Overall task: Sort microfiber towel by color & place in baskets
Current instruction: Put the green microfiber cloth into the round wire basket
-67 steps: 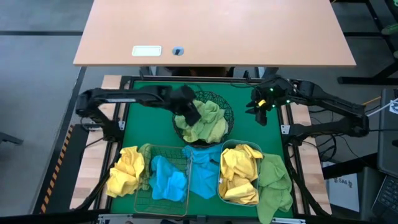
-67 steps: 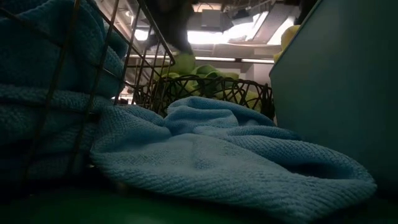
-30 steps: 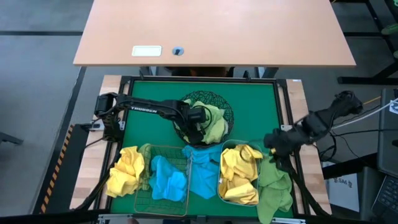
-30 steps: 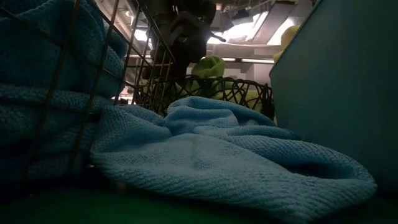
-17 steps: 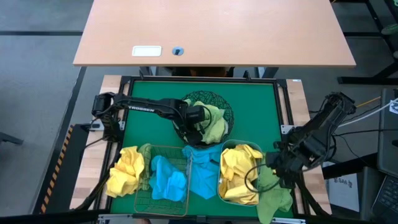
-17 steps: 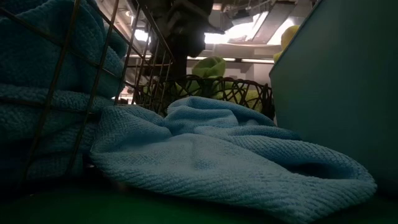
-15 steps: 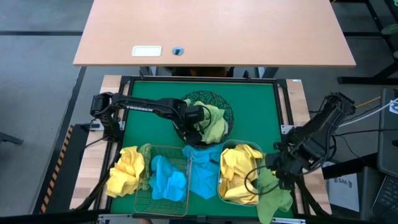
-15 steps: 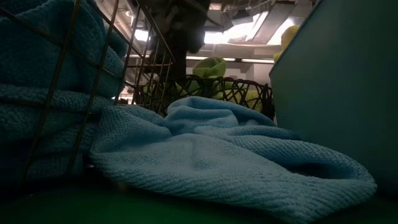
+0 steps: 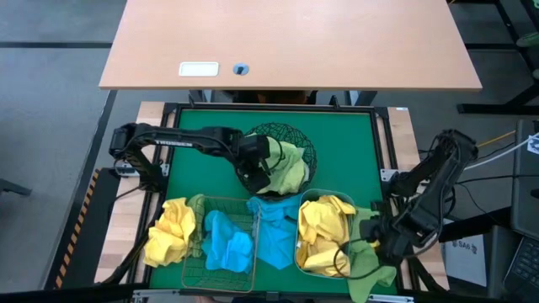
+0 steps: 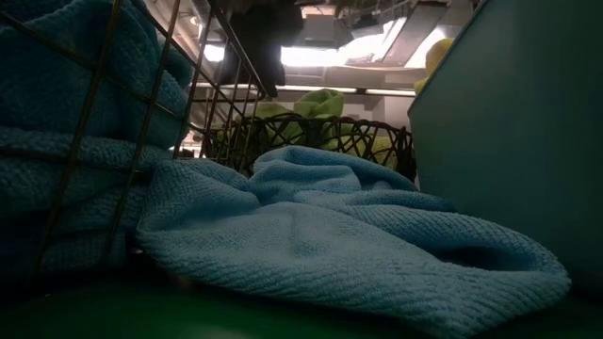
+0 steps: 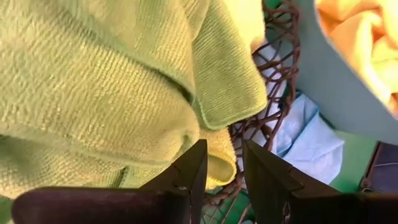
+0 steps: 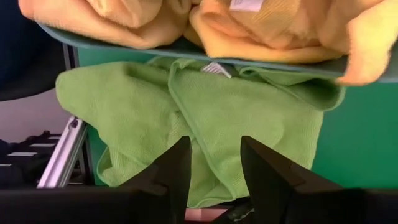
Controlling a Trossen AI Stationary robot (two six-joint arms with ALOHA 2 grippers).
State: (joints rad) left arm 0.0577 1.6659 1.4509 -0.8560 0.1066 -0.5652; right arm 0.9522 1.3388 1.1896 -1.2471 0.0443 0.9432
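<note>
A round black mesh bowl at mid-table holds light green towels. My left gripper hangs open just above them at the bowl's near-left rim, with nothing between its fingers. My right gripper is open and points down over a green towel that lies flat on the table's near right corner, beside the bluish plastic tub full of yellow towels. The copper wire basket holds a blue towel. Another blue towel lies on the mat between basket and tub.
A yellow towel lies on the table left of the copper basket. The tub's wall and the basket's wires flank the loose blue towel. A wooden desk stands beyond the table's far edge.
My left gripper has come down toward the green towels, which stay in the bowl. My right gripper has swung along the table's right side toward the near edge and come down over the green towel in the corner.
</note>
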